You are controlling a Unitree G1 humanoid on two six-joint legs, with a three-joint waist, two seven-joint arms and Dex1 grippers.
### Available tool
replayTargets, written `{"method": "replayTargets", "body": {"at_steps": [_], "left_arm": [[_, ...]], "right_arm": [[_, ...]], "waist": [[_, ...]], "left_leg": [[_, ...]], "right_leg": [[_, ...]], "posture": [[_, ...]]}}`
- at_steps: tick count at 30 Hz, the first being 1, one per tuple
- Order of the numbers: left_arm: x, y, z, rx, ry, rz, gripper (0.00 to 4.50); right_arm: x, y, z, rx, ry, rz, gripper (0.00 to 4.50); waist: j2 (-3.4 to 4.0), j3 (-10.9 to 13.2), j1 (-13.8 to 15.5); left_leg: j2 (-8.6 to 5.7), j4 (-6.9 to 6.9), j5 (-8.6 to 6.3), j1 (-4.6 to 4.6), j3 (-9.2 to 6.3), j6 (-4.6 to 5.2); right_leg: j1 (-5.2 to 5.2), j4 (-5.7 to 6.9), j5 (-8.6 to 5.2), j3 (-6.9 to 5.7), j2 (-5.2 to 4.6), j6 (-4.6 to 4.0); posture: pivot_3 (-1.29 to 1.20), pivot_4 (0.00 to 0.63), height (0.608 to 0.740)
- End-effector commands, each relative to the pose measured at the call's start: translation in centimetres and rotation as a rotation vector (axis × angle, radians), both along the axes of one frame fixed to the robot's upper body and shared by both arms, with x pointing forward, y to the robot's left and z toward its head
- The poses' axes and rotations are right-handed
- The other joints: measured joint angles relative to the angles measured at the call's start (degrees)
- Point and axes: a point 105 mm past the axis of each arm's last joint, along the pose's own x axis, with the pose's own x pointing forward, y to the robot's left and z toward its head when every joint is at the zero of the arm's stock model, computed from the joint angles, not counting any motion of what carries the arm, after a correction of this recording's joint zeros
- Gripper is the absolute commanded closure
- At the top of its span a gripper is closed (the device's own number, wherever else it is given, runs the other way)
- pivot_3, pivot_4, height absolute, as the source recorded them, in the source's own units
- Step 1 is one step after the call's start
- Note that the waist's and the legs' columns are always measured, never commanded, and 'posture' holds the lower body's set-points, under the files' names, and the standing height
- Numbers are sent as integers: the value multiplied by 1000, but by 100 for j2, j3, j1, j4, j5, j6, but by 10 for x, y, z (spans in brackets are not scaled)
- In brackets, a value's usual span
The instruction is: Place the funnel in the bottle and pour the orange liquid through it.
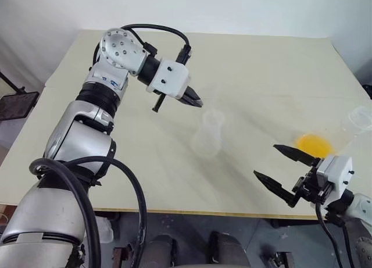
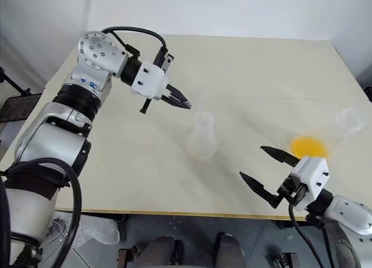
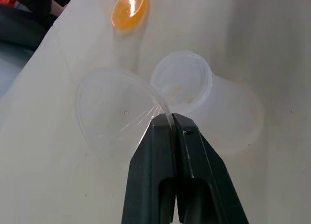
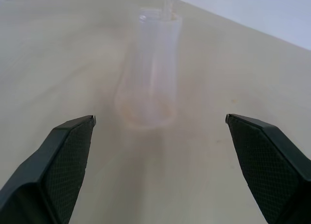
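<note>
Left gripper (image 1: pixel 195 100), upper centre of the left eye frame, is pinched tight on the rim of the funnel (image 3: pixel 114 112). In the left wrist frame the two black fingers meet on the thin clear edge, with the funnel's wide mouth spreading out beside them.

The bottle (image 1: pixel 208 137) stands upright mid-frame on the table (image 1: pixel 261 64), its open neck (image 3: pixel 182 80) just beside the funnel rim in the wrist frame. From the right wrist frame, the funnel sits just above the neck, its spout already over it but not yet seated (in the head views the spout itself is too faint against the table to make out).

Key relation: the neck lies down and to the right of the left gripper in frame. The bottle's long axis is vertical, so I judge the funnel's spout must point straight down into the opening before lowering.

Right gripper (image 1: pixel 285 172), lower right of the frame, has jaws spread wide and holds nothing; its wrist frame looks level across the table at the bottle, well apart from it.

The orange liquid (image 1: pixel 314 143) is a shallow pool in the bottom of a clear cup (image 1: pixel 356 124), right edge of frame, just above the right gripper. The right arm is plainly the nearer one for the pour.

Risk: a thin rim grip may let the funnel swing.
</note>
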Motion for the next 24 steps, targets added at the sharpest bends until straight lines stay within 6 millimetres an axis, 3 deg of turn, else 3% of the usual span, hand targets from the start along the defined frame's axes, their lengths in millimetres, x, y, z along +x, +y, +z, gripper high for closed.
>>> {"method": "replayTargets", "body": {"at_steps": [1, 17, 24], "left_arm": [[-8, 2, 5, 122, -38, -67, 4469], [-9, -5, 3, 233, -134, -115, 4469], [-12, -11, 2, 257, -163, -149, 4469]], "right_arm": [[-1, 0, 5, -1, -28, 21, 0], [6, 4, 20, 38, -83, 54, 0], [7, 5, 21, 38, -91, 56, 0]], "waist": [[0, 0, 1], [0, 0, 4], [0, 0, 6]], "left_leg": [[0, 0, 0, 0, 0, 0], [-1, 5, -4, -8, 3, 7], [-7, 20, -1, -62, 13, 11]], "right_leg": [[0, 0, 0, 0, 0, 0], [-4, -3, 3, -1, 0, 6], [-62, 13, 8, 9, -2, 15]], "posture": [[0, 150, 740], [0, 150, 740], [0, 150, 740]]}}
